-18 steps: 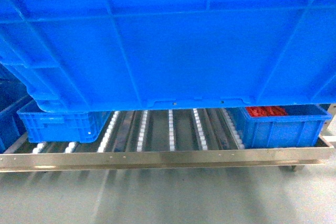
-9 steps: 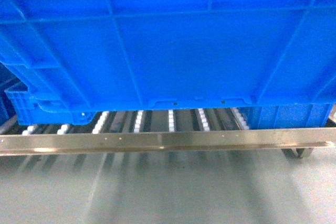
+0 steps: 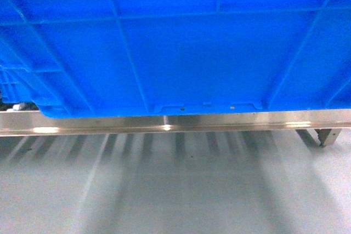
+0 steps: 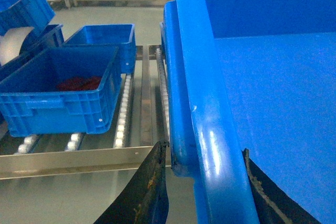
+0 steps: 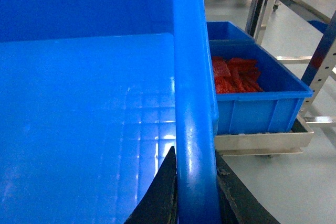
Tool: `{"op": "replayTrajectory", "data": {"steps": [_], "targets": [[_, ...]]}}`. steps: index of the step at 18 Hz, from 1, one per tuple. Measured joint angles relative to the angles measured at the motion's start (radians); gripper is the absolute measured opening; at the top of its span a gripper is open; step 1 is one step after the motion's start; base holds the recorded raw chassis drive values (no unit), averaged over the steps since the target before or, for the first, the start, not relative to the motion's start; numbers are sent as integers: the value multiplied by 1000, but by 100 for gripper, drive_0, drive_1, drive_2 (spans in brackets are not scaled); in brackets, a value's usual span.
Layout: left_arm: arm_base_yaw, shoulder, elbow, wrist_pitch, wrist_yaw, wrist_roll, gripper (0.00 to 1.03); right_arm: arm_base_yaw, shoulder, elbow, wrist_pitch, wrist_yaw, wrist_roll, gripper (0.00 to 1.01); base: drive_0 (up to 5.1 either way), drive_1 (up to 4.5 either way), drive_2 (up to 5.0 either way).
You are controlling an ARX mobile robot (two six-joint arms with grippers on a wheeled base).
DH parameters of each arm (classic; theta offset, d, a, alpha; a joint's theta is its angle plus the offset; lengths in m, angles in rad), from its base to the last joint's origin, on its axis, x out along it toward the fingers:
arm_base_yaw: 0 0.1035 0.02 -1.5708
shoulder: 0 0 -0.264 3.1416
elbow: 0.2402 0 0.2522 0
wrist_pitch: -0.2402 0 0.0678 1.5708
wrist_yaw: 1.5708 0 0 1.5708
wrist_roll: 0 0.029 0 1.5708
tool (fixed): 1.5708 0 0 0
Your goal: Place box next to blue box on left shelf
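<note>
At box (image 3: 181, 53) rim — left end effector (image 4: 202, 182) clamped | right end effector (image 5: 194, 192) clamped

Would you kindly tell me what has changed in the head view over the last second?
The box now hides the roller tracks and both smaller crates; only the left shelf's front rail shows beneath it. Both pincers, left and right, stay clamped on its rim.

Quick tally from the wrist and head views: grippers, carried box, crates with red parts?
Grippers: 2 (left gripper, right gripper)
Box: 1
Crates with red parts: 2
Total: 5
</note>
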Motion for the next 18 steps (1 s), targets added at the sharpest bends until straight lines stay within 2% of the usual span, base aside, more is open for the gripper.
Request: {"op": "replayTrajectory", "data": {"steps": [18], "targets": [[0, 0, 0, 2, 0, -1, 32, 0, 0, 0, 2, 0, 0, 10, 0, 0, 0]]}}
